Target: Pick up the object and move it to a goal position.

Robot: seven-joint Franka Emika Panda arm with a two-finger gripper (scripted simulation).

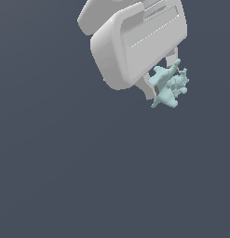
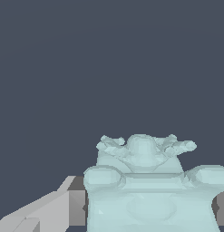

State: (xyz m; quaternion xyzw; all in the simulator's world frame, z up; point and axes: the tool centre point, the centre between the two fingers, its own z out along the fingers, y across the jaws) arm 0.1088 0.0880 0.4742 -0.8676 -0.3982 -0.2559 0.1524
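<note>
The object (image 1: 168, 87) is a small pale teal lumpy item with pointed wing-like parts. It sits between the fingers of my white gripper (image 1: 162, 83) in the upper right of the exterior view. The gripper is shut on it, with one finger (image 1: 148, 88) on the exterior view's left side of it. In the wrist view the object (image 2: 147, 186) fills the space between the two finger pads, one pad (image 2: 77, 207) pressed against its side. The object hangs over the dark surface and touches nothing else.
A plain dark grey-blue surface (image 1: 88, 176) fills the rest of both views. No other objects or edges show.
</note>
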